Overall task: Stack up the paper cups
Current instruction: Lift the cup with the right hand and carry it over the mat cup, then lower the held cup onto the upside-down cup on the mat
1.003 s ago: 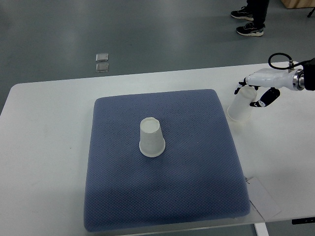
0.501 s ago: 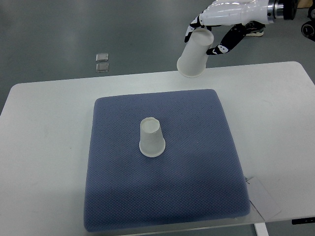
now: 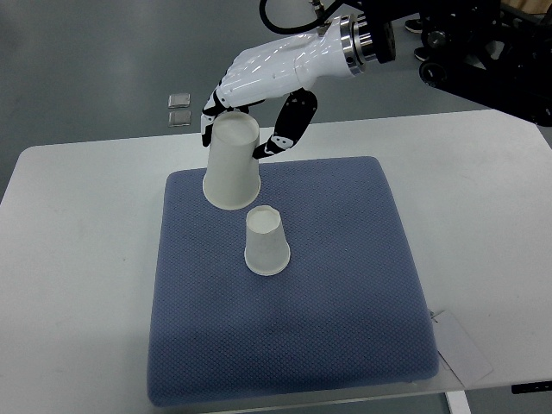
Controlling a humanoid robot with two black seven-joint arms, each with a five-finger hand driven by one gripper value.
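A white paper cup (image 3: 265, 242) stands upside down near the middle of the blue mat (image 3: 345, 302). My right hand (image 3: 250, 121) reaches in from the upper right, its white and black fingers shut on a second paper cup (image 3: 231, 164). That cup hangs mouth down in the air, just above and to the left of the standing cup, and does not touch it. The left arm is out of view.
The mat lies on a white table (image 3: 78, 259). A white card (image 3: 461, 345) lies at the mat's lower right corner. Two small square objects (image 3: 179, 109) lie on the grey floor beyond the table. Dark robot parts fill the top right corner.
My right hand lifted the cup from the table at the mat's right edge and carried it leftward. It now hangs higher, close to the standing cup.
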